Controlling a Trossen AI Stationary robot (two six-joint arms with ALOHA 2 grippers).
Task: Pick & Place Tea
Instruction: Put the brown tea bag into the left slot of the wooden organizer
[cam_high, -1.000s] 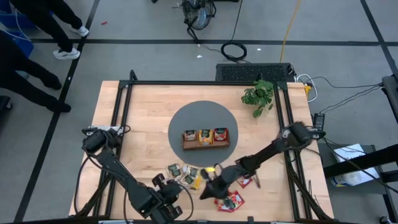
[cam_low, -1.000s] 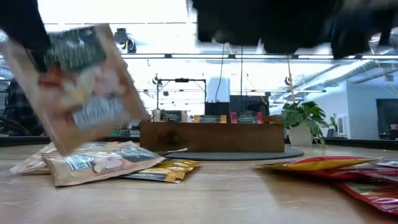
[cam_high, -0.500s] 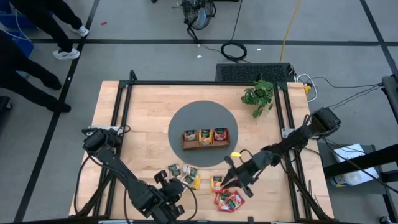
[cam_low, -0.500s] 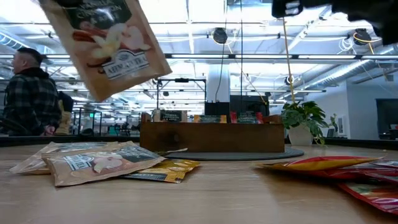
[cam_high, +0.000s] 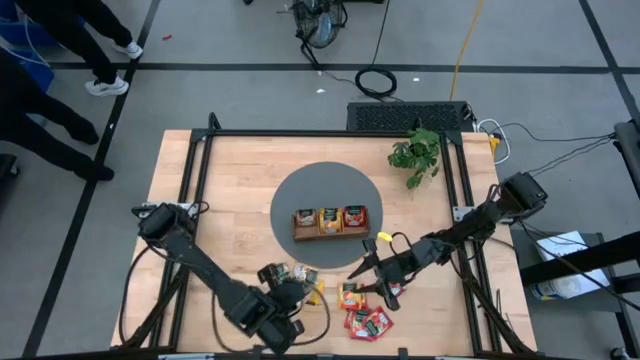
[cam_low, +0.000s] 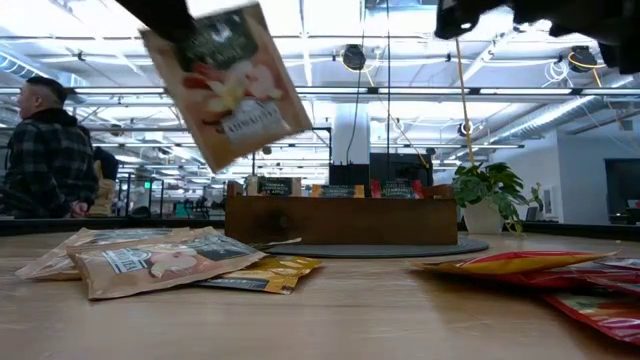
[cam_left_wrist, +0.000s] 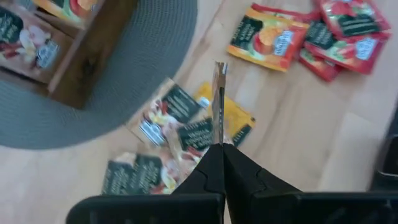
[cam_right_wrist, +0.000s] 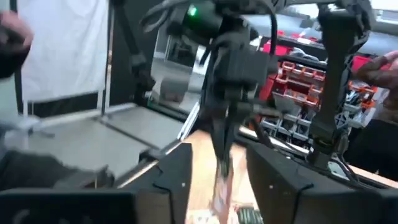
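Observation:
My left gripper (cam_high: 283, 300) hangs over the table's near side, shut on a pale tan tea sachet (cam_low: 235, 90) with a dark label. More tan and yellow sachets (cam_high: 295, 275) lie flat under it. An orange one (cam_high: 349, 294) and red ones (cam_high: 370, 322) lie to the right. The wooden tray (cam_high: 330, 236) stands on the round grey mat (cam_high: 300, 190) with sachets standing in its three compartments. My right gripper (cam_high: 366, 264) is open in the air just right of the orange sachet, with nothing between its fingers (cam_right_wrist: 180, 177). My left gripper pinches the sachet's upper end (cam_left_wrist: 218, 134) between its two fingers. The fingers slant down from the near left. The sachet sticks out past the fingertips, edge-on in the wrist view. It hangs tilted below the gripper (cam_low: 185, 25), lifted clear of the table.
A potted plant (cam_high: 415, 152) stands at the far right of the table. Black frame rails (cam_high: 195, 190) run along both sides. A person (cam_low: 45, 150) stands in the room beyond the table, and others' legs (cam_high: 60, 110) show past its far left corner.
My left gripper has risen and gone toward the right and far side. The tan sachet has come up from just above the loose ones and now hangs high. My right gripper has drawn back toward the right edge and upward, leaving an orange sachet lying where it was.

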